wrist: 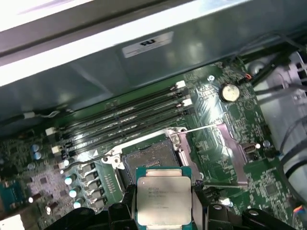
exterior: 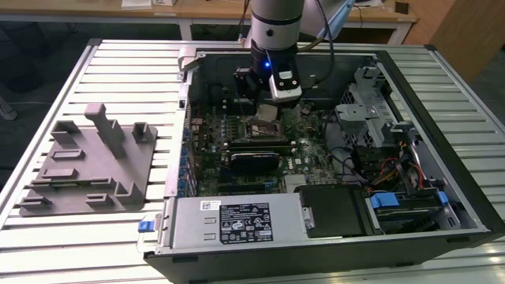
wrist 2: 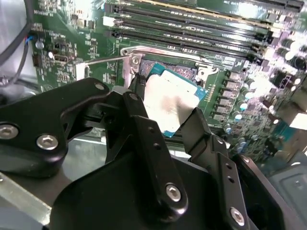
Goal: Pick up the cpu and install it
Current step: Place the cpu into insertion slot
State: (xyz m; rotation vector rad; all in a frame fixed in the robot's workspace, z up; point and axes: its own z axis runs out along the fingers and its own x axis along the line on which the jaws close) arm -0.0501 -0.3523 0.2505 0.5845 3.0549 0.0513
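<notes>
Above the open socket [wrist: 148, 160] of the motherboard [wrist: 213, 112], inside the computer case [exterior: 316, 263], we see the end effector [wrist: 164, 211] closed on the cpu [wrist: 164, 199], one finger on each of two opposite edges, metal lid up. We judge the chip to hang clear of the socket frame, offset toward one side. The load plate [wrist: 231, 153] lies swung open; memory slots [wrist: 120, 120] flank the far edge, leaving the recess unobstructed.

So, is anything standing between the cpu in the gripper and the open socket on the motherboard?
Nothing visible does. The gripper holds the cpu by its edges, close over the socket, whose recess lies bare. The hinged metal frame is swung aside, clear of it.
</notes>
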